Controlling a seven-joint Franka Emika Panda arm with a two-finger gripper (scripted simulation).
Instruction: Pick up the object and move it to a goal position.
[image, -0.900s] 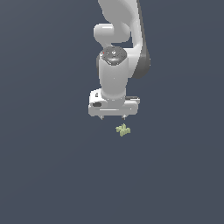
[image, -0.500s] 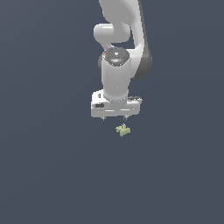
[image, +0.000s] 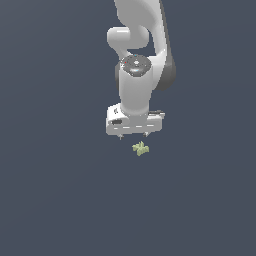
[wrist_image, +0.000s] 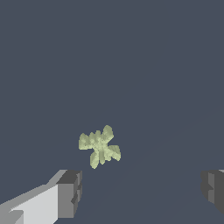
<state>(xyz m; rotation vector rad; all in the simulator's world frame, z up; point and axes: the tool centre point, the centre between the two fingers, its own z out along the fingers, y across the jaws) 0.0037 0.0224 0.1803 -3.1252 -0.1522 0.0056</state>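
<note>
The object (image: 141, 148) is a tiny pale yellow-green lumpy thing with jagged lobes, lying on the dark grey floor. In the wrist view the object (wrist_image: 99, 147) lies beyond the fingertips, closer to one finger than the other. My white gripper (image: 133, 135) hangs just above it, slightly toward the exterior view's left, pointing straight down. In the wrist view my gripper (wrist_image: 142, 188) is open wide and empty, its dark pads (wrist_image: 71, 187) far apart. It does not touch the object.
The white arm (image: 140, 55) rises above the gripper to the top of the exterior view. The plain dark grey floor (image: 60, 200) fills the rest of the view.
The gripper has come down a little toward the object. The object has not moved.
</note>
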